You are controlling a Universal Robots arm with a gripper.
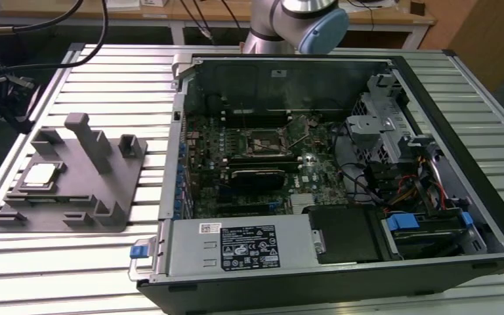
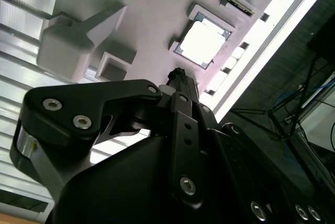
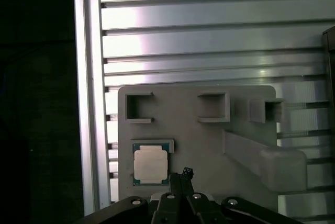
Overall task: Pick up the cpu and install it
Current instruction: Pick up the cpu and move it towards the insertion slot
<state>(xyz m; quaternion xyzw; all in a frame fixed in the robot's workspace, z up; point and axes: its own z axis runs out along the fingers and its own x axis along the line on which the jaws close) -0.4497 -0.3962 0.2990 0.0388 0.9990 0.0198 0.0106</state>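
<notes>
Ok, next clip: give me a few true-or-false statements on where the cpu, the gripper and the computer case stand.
1. The cpu lies in a recess of the grey fixture block. True.
2. The gripper is holding the cpu. False: in both wrist views the cpu sits in its recess, apart from the gripper's tip.
3. The computer case lies open with its motherboard exposed. True.
4. The cpu is seated on the motherboard. False: it lies on the fixture block, outside the case.
5. The fixture block is at the exterior view's right of the case. False: it is at the exterior view's left.
</notes>
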